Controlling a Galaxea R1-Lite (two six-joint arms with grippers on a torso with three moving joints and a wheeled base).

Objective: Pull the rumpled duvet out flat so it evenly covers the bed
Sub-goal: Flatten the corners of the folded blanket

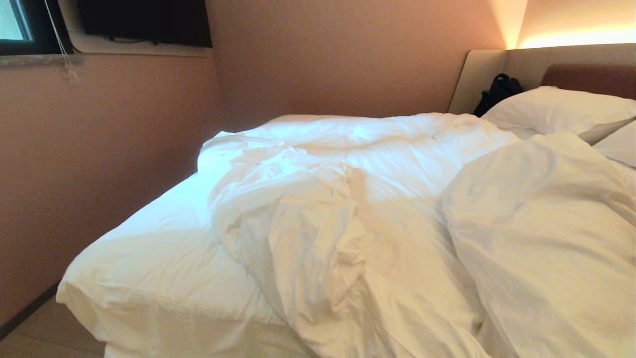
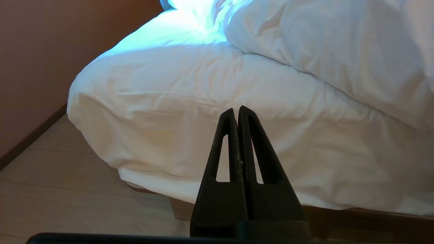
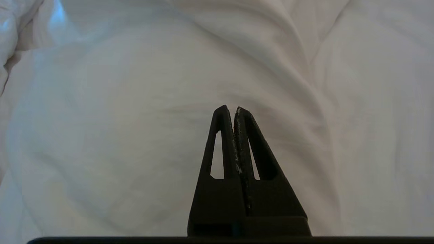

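A bare stretch of sheeted mattress shows at the left corner of the bed (image 1: 149,278), beside a pink wall (image 1: 99,149), while the rumpled duvet (image 1: 348,223) lies bunched in thick folds across the middle and right. Pillows (image 1: 556,112) rest against the headboard (image 1: 586,74) at far right. The left gripper (image 2: 238,109) hangs low near the bed's corner, jaws closed and empty; the right gripper (image 3: 230,108) hovers over white bedding, jaws likewise closed on nothing.

Creased matt cotton duvet (image 1: 377,209), smooth pillow (image 1: 556,109) cloth
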